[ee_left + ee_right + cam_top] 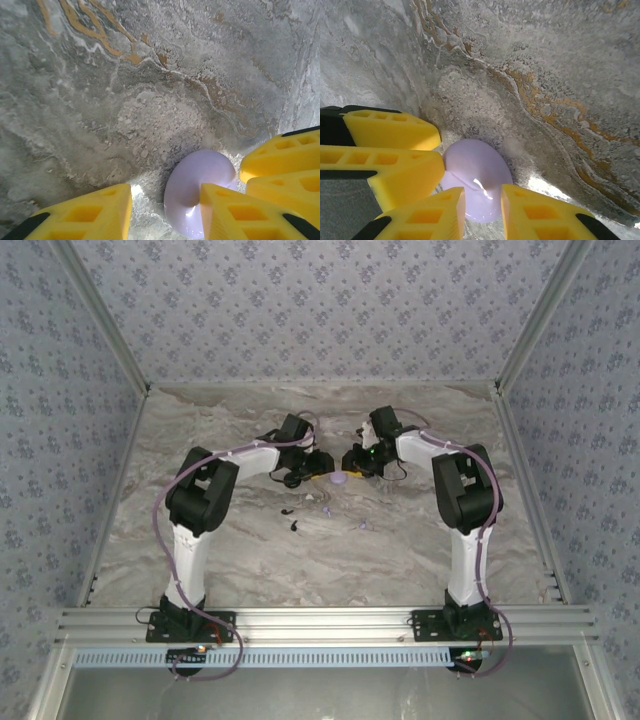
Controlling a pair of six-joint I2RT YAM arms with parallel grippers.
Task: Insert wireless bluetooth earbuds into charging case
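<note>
Step in hand, as we judge it: nothing has gone into the case yet. Four earbuds (287, 511) lie loose on the table (200, 430), a black pair close together and two lilac ones apart, all nearer the arm bases than either hand. The charging case is the lilac disc between the hands in the top view.

Both hands meet at a lilac disc (338, 478) mid-table.
- Left hand (165, 202): jaws well apart. The disc sits between them, against one finger and clear of the other, so it is not clamped.
- Right hand (483, 200): jaws close together with a narrow gap, and the disc's near edge runs into that gap. We cannot tell whether it is pinched or only touched.

Next move, our judgement: hold the disc and open it, then take one hand toward the earbuds. That calls for a low approach and a fine pinch, since each piece is tiny, curved and lies flat on the table.
</note>
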